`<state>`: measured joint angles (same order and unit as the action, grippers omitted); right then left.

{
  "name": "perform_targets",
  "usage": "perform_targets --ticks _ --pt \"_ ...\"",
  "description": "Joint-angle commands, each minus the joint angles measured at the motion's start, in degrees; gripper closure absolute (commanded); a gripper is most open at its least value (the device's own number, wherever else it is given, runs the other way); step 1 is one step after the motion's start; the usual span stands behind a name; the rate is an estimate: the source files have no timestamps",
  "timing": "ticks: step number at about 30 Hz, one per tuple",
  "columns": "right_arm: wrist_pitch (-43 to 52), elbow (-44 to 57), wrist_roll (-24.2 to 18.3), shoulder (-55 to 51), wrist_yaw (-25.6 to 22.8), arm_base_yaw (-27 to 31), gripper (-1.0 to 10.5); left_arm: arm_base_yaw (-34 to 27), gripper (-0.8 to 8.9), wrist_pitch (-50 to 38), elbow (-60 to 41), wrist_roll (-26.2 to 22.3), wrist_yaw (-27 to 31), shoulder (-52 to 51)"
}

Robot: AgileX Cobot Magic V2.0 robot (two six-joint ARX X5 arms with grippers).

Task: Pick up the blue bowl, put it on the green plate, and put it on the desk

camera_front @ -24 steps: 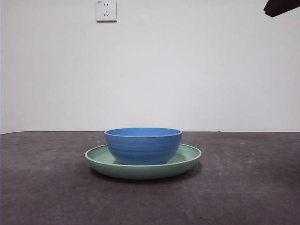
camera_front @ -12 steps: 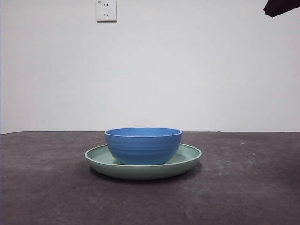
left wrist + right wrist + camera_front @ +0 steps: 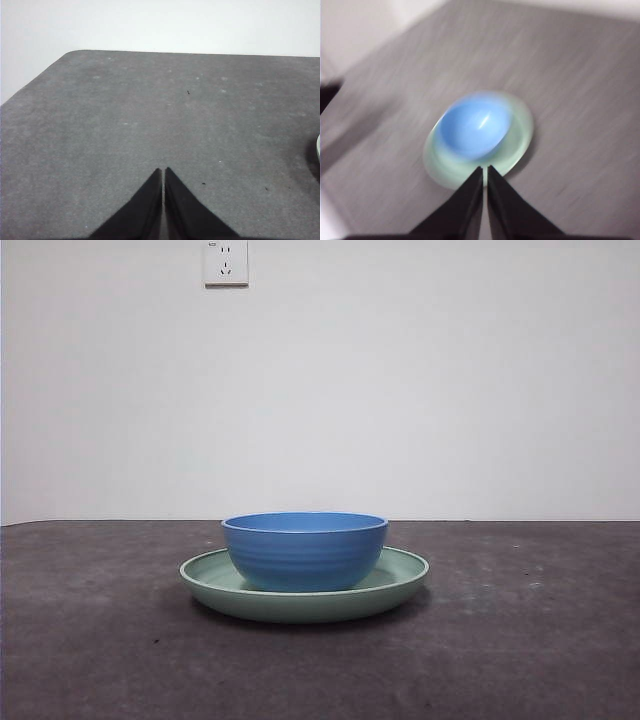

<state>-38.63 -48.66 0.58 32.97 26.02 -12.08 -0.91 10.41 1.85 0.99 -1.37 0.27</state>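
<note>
Centrally, blue bowl (image 3: 305, 550) sits on green plate (image 3: 400, 580); both grippers' jaws pressed together.

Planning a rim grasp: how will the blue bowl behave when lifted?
The blue bowl looks rigid and glossy, so probably slippery at its rim. It sits loose in the green plate, so a sideways nudge may slide it rather than tip it.

even soft light; right wrist view motion-blurred, front and left wrist views sharp.
</note>
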Motion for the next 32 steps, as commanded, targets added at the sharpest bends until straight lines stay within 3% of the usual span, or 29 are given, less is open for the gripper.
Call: perform_targets --ticks 1,5,10,17,32 --pt "3.58 2.86 -2.03 -4.07 -3.48 4.61 9.4 -0.11 8.04 0.37 -1.16 0.35 0.11 -0.11" --pt "10.67 10.34 -2.99 -10.49 -8.96 9.05 9.4 -0.11 8.04 0.35 -1.16 0.35 0.11 -0.11" --pt "20.41 21.97 -2.67 -18.23 -12.85 10.56 9.4 -0.11 8.04 0.35 -1.16 0.35 0.11 -0.11" --pt "32.63 36.17 -2.49 -26.40 -13.05 10.56 9.4 -0.11 8.04 0.35 -1.16 0.35 0.11 -0.11" --pt "35.52 46.14 -0.92 -32.76 -15.85 10.56 9.4 -0.11 8.04 0.35 -1.16 0.35 0.11 -0.11"
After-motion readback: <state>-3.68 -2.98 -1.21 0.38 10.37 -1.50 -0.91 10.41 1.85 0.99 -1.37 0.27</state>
